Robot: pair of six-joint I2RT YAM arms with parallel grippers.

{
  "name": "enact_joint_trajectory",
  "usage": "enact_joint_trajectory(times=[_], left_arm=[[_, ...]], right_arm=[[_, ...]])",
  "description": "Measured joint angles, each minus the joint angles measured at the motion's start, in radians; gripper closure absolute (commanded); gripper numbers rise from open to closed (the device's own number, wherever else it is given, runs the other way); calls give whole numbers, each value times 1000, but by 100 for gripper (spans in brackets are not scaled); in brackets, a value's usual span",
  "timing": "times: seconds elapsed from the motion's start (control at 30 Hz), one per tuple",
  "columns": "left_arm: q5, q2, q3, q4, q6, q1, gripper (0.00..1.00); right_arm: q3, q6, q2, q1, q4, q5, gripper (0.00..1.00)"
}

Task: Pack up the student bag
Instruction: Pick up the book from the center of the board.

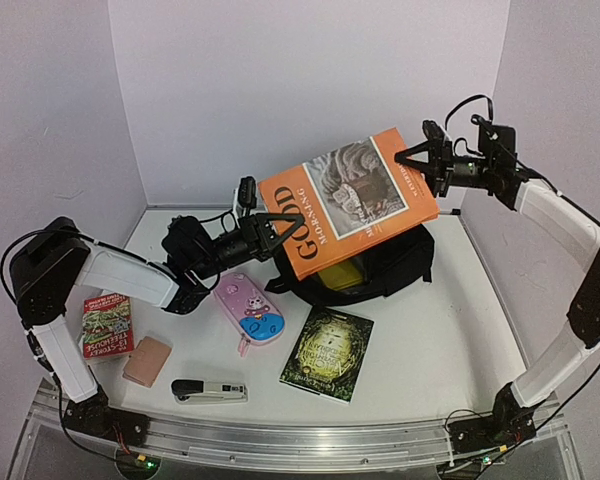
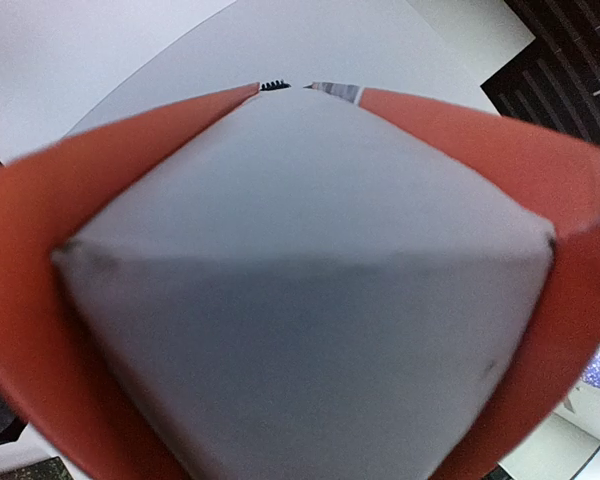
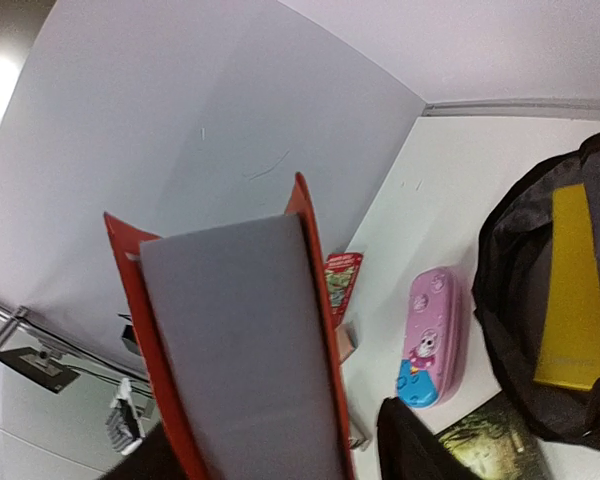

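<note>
The student bag [image 1: 385, 268] lies open at the back middle of the table, black, with a flat yellow item [image 1: 342, 276] inside; the right wrist view shows the bag [image 3: 510, 260] and the yellow item [image 3: 572, 300] too. An orange hardback book [image 1: 350, 205] hangs tilted in the air above the bag. My left gripper [image 1: 278, 232] is shut on the middle of its left edge; in the left wrist view the book's page block [image 2: 300, 300] hides the jaws. My right gripper [image 1: 412, 160] stands open at the book's upper right edge, one dark finger [image 3: 410, 445] apart from the cover [image 3: 320, 330].
In front of the bag lie a pink cartoon pencil case [image 1: 248, 308] and a dark green book [image 1: 327, 352]. At the near left are a red book [image 1: 106, 325], a small pink block [image 1: 146, 360] and a stapler [image 1: 209, 390]. White walls enclose the back and sides.
</note>
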Motion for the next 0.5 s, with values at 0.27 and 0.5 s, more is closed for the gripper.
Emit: enact_joint_trajectory(times=[0.27, 0.5], left_arm=[[-64, -141, -109, -178, 74, 0, 95], [-217, -395, -132, -491, 166, 4, 98]], right_arm=[[152, -234, 75, 3, -273, 341, 22], [354, -492, 265, 92, -470, 788, 12]])
